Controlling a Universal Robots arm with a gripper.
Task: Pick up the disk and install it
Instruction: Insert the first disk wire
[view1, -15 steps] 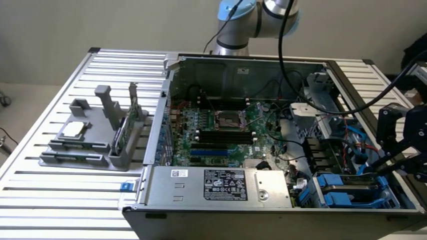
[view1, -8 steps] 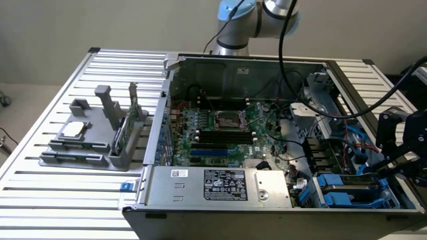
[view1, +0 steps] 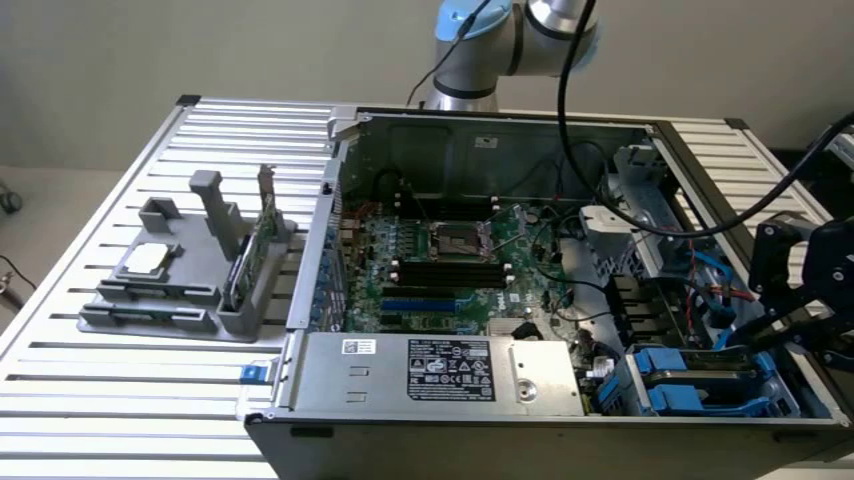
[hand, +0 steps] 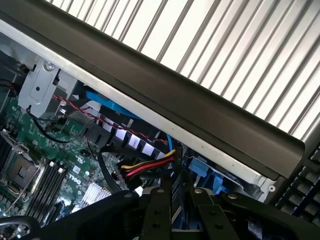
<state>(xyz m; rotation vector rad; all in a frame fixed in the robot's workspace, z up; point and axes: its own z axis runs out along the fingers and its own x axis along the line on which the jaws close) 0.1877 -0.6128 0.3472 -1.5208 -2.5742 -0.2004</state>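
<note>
The claw is shown pinching what is judged to be the disk, held edge-on just above the blue drive bays. Installation is under way. Careful alignment is called for, clear of the cables just beside.

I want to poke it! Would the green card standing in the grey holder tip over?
Probably not easily: the green card stands on edge in a slot of the grey holder. It looks thin and flat, so it is likely light and stiff. Its bare parts may be fragile.
</note>
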